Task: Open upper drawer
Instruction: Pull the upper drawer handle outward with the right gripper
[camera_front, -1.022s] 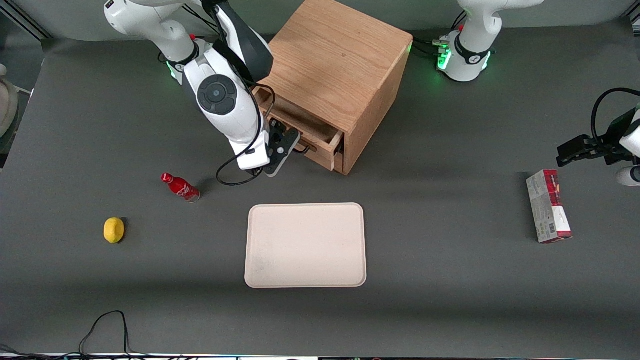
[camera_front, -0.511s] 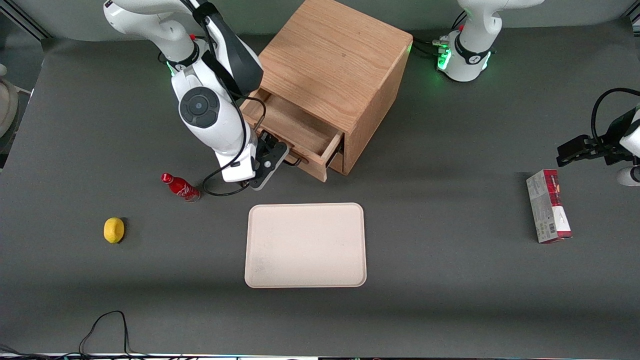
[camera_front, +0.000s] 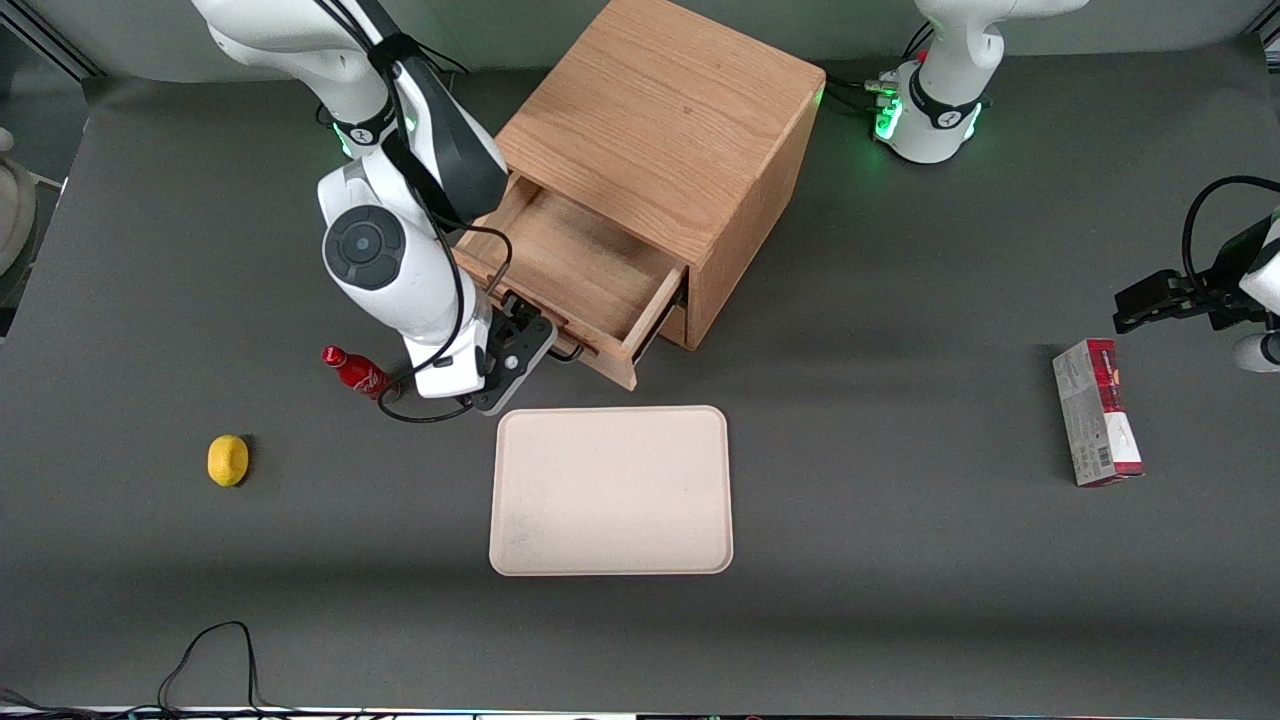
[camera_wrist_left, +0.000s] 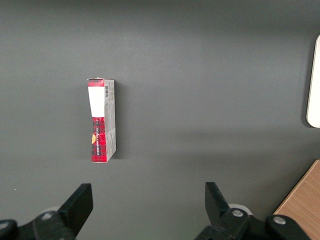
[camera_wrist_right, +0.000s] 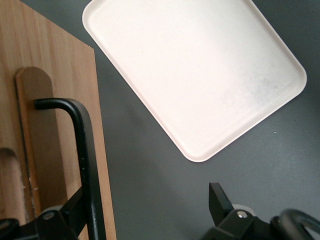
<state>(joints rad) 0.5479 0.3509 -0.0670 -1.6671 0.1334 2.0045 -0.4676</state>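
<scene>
Oak upper drawer (camera_front: 570, 275): pulled well out of your cabinet (camera_front: 672, 120) — box bare inside.
Gripper (camera_front: 548, 345): at its black wire handle (camera_wrist_right: 82, 150) (apparently hooked, fingers spread).
Tray (camera_front: 612, 490): just nearer the camera.

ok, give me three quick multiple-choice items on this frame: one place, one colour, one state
1. Where is the gripper?
A. over the lemon
B. at the drawer handle
C. on the tray

2. What colour is the bottle?
A. green
B. blue
C. red

3. What state is the upper drawer in?
A. partly open
B. shut
C. lying on the table

Answers:
1 B: the gripper sits at the handle, fingers apart.
2 C: the bottle is red.
3 A: the upper drawer sticks out of the cabinet, its bare inside showing.
</scene>
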